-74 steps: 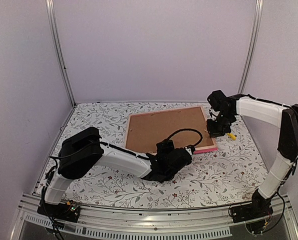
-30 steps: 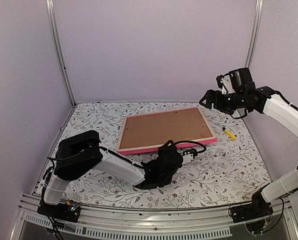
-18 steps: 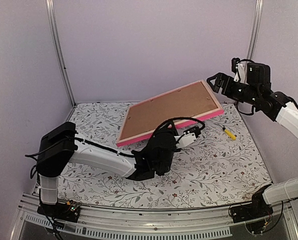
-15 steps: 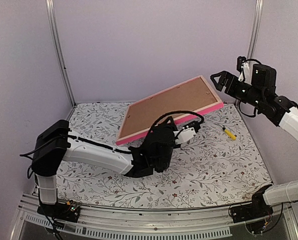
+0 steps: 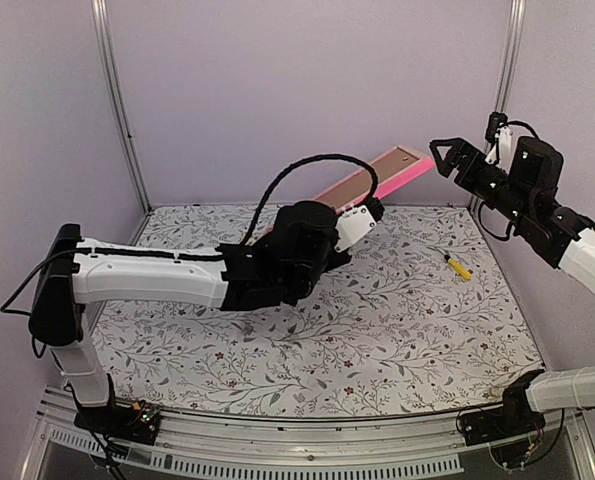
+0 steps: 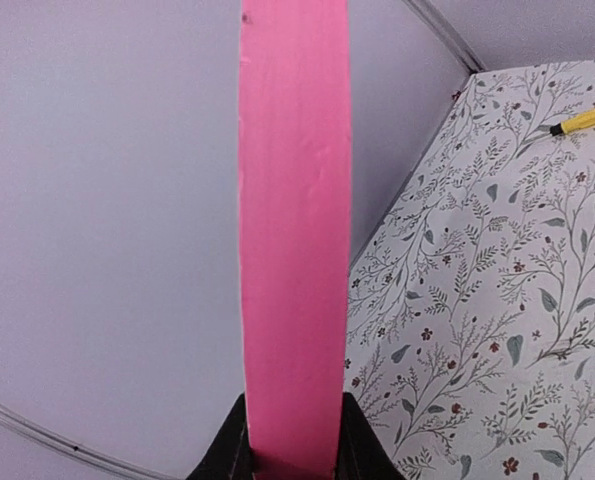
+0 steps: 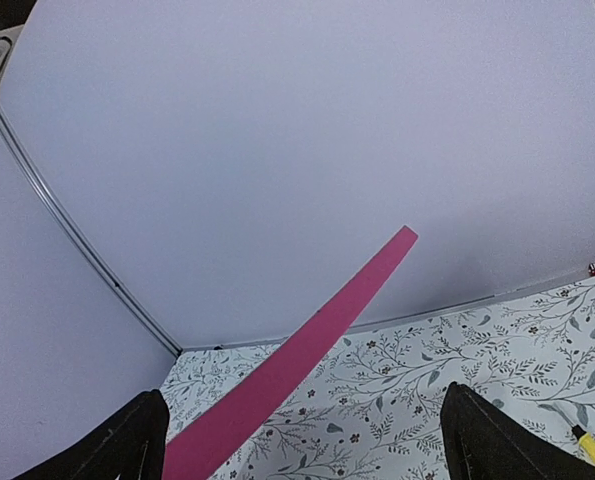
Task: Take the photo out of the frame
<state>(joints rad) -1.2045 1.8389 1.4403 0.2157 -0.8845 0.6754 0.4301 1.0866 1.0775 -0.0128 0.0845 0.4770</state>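
Note:
The frame (image 5: 397, 180) is lifted off the table and tilted steeply, its bright pink edge and a strip of brown back showing in the top view. My left gripper (image 5: 365, 213) is shut on the frame's lower edge; in the left wrist view the pink edge (image 6: 295, 220) rises straight up from between the jaws of the left gripper (image 6: 292, 445). My right gripper (image 5: 444, 157) hangs open just right of the frame's raised corner, not touching it. In the right wrist view the pink edge (image 7: 307, 350) slants ahead of the right gripper (image 7: 312, 445). The photo is hidden.
A small yellow tool (image 5: 459, 267) lies on the floral table cover (image 5: 377, 330) at the right, also in the left wrist view as the yellow tool (image 6: 582, 120). Lilac walls and metal posts (image 5: 115, 100) close in the back and sides.
My left arm has raised the frame off the table and tipped it up steeply. The right gripper has climbed, moved right and opened wider beside the raised corner.

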